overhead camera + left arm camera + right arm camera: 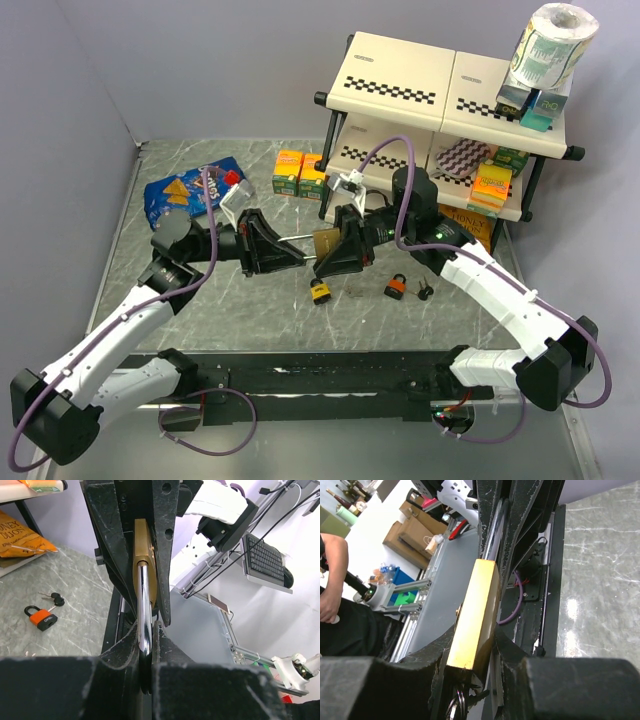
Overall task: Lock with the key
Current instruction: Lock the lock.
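A large brass padlock [326, 241] hangs in the air between my two grippers above the middle of the table. My left gripper [290, 250] is shut on its steel shackle [144, 605], which runs straight out from the brass body [145, 555]. My right gripper [345, 250] is shut on the brass body [475, 615], one finger on each flat face. At the body's bottom end a metal key ring [457, 702] shows between the right fingers. The key itself is hidden there. In the wrist views the left gripper [145, 647] and right gripper [472, 655] face each other.
On the table below lie a small yellow padlock [320, 291], an orange padlock [397, 287] and a pair of black-headed keys [424, 292]. A two-level shelf [440, 100] with boxes stands at the back right. A blue chips bag [185, 192] and orange boxes [300, 173] lie behind.
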You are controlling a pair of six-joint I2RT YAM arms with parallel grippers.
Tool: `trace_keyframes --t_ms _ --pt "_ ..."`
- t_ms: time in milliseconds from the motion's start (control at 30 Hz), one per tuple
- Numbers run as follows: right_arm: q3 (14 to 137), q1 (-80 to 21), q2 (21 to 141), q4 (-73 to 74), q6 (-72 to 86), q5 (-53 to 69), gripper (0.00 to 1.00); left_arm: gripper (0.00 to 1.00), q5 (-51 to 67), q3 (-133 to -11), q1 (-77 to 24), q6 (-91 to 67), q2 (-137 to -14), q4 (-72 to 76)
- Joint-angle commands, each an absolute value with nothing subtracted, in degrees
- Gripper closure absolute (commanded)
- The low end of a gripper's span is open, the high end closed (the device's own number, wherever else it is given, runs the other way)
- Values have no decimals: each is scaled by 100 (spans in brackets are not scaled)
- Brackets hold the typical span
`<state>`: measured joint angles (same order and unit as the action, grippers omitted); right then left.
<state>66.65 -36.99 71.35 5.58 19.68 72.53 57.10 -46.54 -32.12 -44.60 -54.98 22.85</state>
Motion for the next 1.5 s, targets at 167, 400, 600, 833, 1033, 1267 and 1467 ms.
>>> trace_keyframes --t_ms 167,400,600,833,1033,1267,1467 --pt "7216 -4790 7813 -422 1898 6882 100 99 5361 -4957 -4166 -3991 -6284 2988" --pt "7295 -4896 7928 -186 1627 6926 100 99 5397 -4931 -4280 -3912 -6319 3032" --pt "7374 -4966 7963 385 1143 6689 100 99 5308 -4887 -4289 -3727 -6302 2778" --pt "7497 -4922 8007 1151 554 6487 100 99 5256 -4860 -4280 -3376 -6188 2338" --pt "7427 -4790 8042 985 711 6363 100 99 5317 -4860 -4272 -2980 -6188 2039" --pt "7269 -4606 7823 967 651 6486 100 99 5467 -4746 -4157 -2988 -6003 1977" --pt "7058 -4422 7577 958 615 6680 100 99 5695 -4685 -4052 -3059 -5872 2057"
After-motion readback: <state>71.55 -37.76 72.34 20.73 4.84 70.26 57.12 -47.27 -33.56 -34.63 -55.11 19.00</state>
